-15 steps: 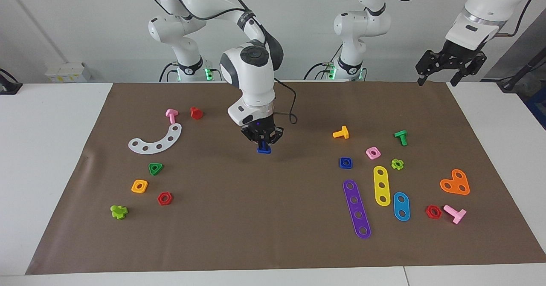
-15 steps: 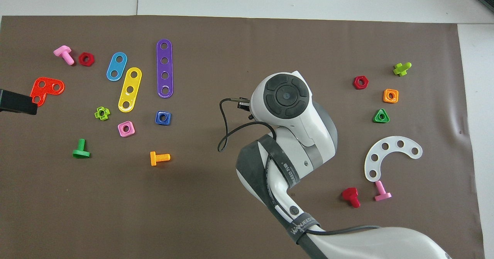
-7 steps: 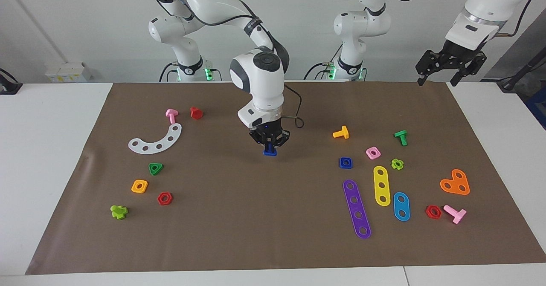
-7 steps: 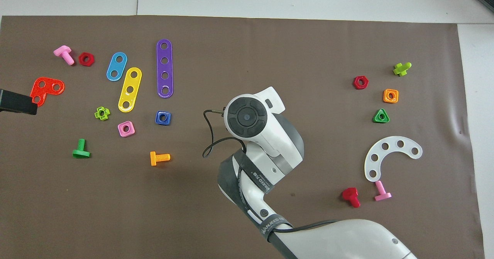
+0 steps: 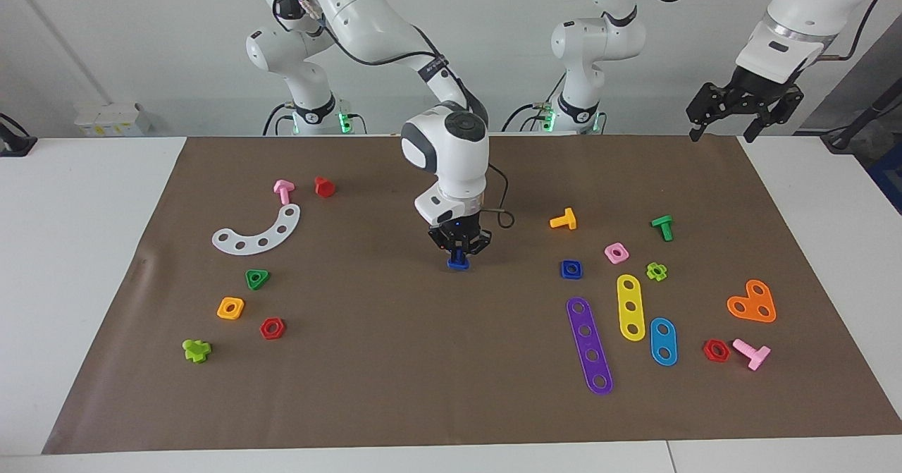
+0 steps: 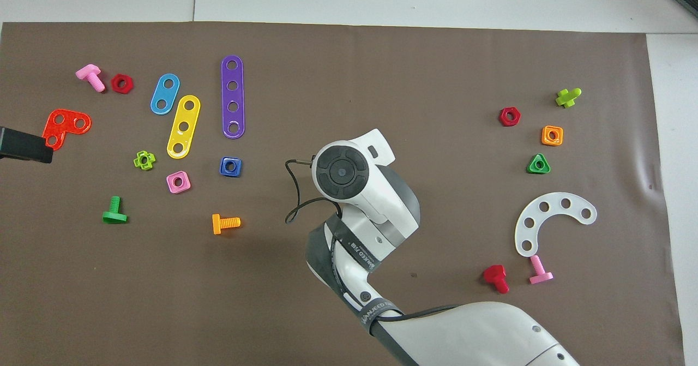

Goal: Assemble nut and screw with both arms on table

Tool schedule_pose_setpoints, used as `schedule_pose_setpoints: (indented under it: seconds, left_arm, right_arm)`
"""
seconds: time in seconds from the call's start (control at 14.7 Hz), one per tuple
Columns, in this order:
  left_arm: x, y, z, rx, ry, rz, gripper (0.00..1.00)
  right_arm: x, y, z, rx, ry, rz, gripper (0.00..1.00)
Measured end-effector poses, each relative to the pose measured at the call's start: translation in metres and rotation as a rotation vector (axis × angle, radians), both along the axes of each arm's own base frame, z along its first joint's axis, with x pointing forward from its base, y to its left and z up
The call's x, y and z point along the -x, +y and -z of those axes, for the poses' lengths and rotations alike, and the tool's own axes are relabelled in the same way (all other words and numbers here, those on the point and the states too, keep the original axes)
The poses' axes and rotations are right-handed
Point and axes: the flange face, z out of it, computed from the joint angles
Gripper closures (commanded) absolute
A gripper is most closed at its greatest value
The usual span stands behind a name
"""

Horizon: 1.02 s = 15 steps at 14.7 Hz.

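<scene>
Right gripper (image 5: 459, 250) pinching the screw (image 5: 458, 263) over mid-table (image 5: 394, 360); left gripper (image 5: 743, 104) spread, waiting; nut (image 5: 571, 269) untouched.

The screw (image 5: 457, 263) hangs in the right pincer (image 5: 458, 253) over the middle of the tabletop (image 5: 394, 360). The nut (image 5: 571, 269) lies toward the left arm's end, beside a square nut (image 5: 616, 252) and nearer the robots than a long strip (image 5: 589, 345). The left pincer (image 5: 743, 103) hangs over that end's edge.
</scene>
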Motion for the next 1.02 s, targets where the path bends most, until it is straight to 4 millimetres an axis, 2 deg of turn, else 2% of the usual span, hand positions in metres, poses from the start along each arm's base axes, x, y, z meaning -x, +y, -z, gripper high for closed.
schedule_pose_setpoints:
  seconds: [0.2,0.27,0.34,0.61,0.75,0.89,1.02]
  left_arm:
    - [0.000,0.000,0.000,0.000,0.000,0.000,0.00]
    - [0.000,0.000,0.000,0.000,0.000,0.001,0.00]
    - [0.000,-0.001,0.001,0.000,0.000,0.002,0.00]
    - [-0.002,-0.006,0.005,0.000,-0.005,0.010,0.00]
    - [-0.002,-0.007,0.005,0.005,-0.008,0.013,0.00]
    - [-0.003,-0.009,0.004,0.018,-0.013,0.013,0.00]
    - [-0.007,-0.009,0.006,0.020,-0.024,0.010,0.00]
  right_arm:
    - [0.004,0.004,0.010,0.016,0.000,-0.008,1.00]
    - [0.004,0.004,0.013,0.019,-0.009,-0.003,0.65]
    - [0.004,0.004,0.016,0.018,-0.012,0.001,0.01]
    - [0.004,0.004,0.018,0.016,-0.014,0.006,0.00]
    - [0.001,0.002,0.012,0.011,-0.024,0.012,0.00]
    - [-0.009,-0.011,-0.019,-0.006,-0.053,0.036,0.00]
    - [-0.018,-0.037,-0.061,-0.008,-0.069,0.062,0.00]
